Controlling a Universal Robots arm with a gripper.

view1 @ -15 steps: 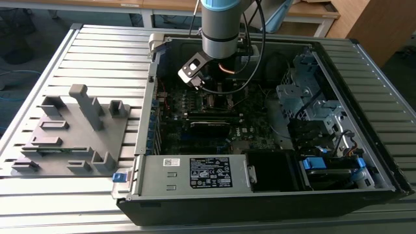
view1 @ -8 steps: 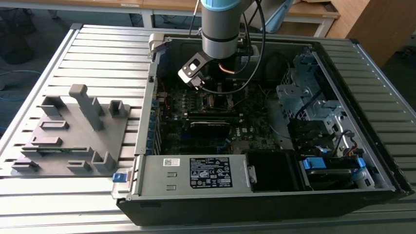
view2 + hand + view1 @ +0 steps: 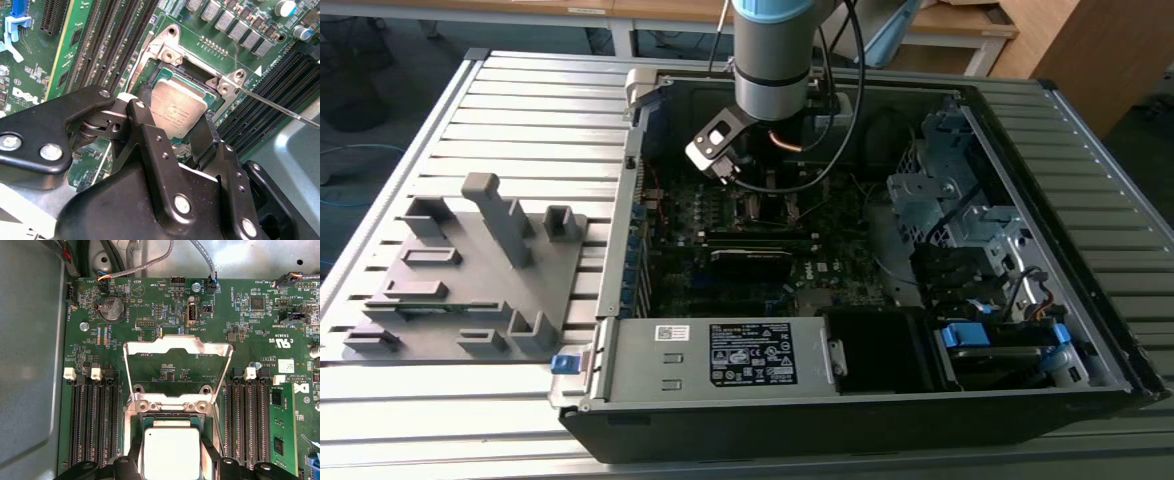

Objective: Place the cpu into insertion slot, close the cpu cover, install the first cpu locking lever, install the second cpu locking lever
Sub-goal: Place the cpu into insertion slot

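Cpu (image 3: 180, 107): square chip with a dull silver top, lying flat in the insertion slot (image 3: 172, 74). It sits directly between the fingers (image 3: 207, 140), which are clamped on its two opposite edges in both wrist views.
Cpu cover (image 3: 177, 343): silvery frame, swung open, standing up just beyond the fingertips.
Locking lever (image 3: 280, 106): thin rod slanting away outside one finger.
Memory sockets (image 3: 92, 425): black rows flanking the fingers on both sides.
Computer case (image 3: 854, 435): open, on the slatted tabletop (image 3: 520, 110).
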